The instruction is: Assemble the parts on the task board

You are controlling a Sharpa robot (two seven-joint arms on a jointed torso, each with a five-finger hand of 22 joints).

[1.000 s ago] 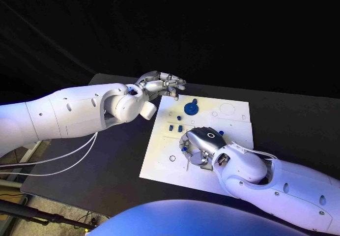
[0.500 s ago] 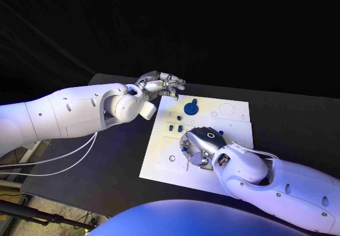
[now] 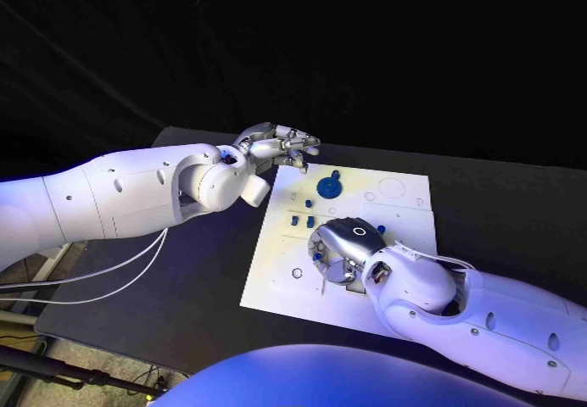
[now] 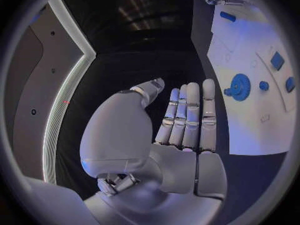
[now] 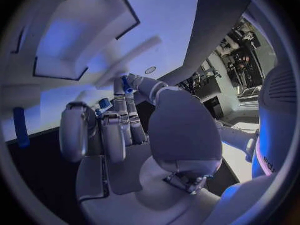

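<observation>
The flat white rectangular task board (image 3: 367, 297) is lying in the centre of the frame on the black tabletop (image 3: 514, 203), and the silver right hand (image 3: 345, 248) is reaching down over its middle from the lower right. In the right wrist view its fingers (image 5: 119, 130) are curling close together, and a small blue part (image 5: 127, 83) is sitting between the thumb tip and a fingertip, so the hand is probably pinching that piece in order to seat it in the board below; which recess it is aiming for I cannot tell. A round blue gear-like part (image 3: 330, 185) is standing on the board toward the upper middle of the frame, and a few small blue rectangular pieces (image 3: 302, 220) are lying in the board just left of the right hand. The silver left hand (image 3: 279, 144) is hovering off the board's upper-left corner, holding nothing, its fingers (image 4: 187, 115) stretching out straight and side by side; it seems to be waiting clear so the right hand has room to work.
</observation>
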